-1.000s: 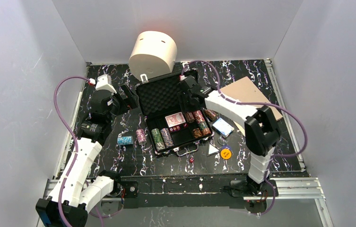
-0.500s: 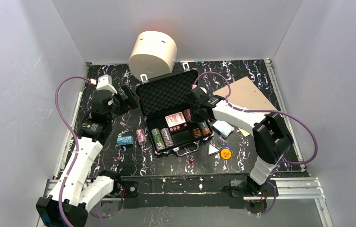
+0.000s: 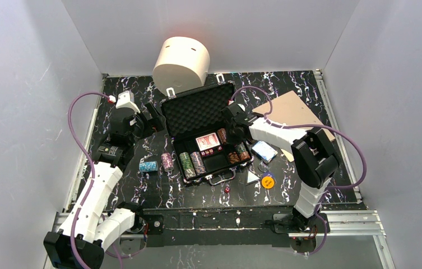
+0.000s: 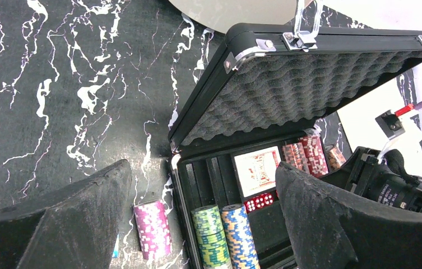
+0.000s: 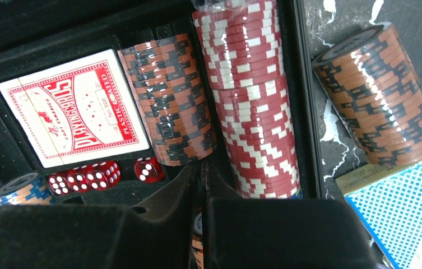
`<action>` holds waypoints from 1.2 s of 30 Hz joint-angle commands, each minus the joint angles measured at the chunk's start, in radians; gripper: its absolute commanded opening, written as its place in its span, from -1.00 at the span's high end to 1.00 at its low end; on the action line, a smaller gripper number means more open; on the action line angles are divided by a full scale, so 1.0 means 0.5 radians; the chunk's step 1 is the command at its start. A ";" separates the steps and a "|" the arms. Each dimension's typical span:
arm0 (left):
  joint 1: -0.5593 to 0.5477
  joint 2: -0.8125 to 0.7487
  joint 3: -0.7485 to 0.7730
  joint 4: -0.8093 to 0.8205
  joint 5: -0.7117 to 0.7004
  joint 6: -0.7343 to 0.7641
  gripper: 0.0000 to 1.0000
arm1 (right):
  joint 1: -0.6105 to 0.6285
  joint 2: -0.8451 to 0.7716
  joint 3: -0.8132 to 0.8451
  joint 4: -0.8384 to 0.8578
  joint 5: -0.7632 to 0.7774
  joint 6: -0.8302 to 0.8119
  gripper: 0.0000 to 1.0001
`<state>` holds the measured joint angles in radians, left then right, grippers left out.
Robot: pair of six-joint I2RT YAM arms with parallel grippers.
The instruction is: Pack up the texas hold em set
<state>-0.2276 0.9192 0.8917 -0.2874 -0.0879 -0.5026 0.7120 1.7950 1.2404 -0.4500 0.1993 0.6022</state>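
The right gripper [image 5: 200, 175] — jaws all but shut — hangs over the case [image 5: 305, 84]; the loose brown chip stack [image 5: 379, 95] lies just right, lengthwise along its wall.

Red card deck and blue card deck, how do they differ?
The red card deck lies inside the case; the blue card deck lies outside it on the table. The red deck's back is red and white, the blue deck's blue and white. Both lie flat.

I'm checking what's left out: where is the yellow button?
Top view: the yellow button lies on the table, right of the briefcase, just nearer than the blue card deck.
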 commanded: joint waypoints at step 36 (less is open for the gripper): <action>-0.008 -0.022 0.145 -0.123 -0.461 0.139 -0.96 | -0.622 -0.208 0.023 0.026 -0.287 -1.134 -0.61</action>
<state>-0.2276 0.9028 0.9184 -0.3447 -0.2661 -0.4385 0.4038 1.6661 1.2160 -0.3515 0.1349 0.2211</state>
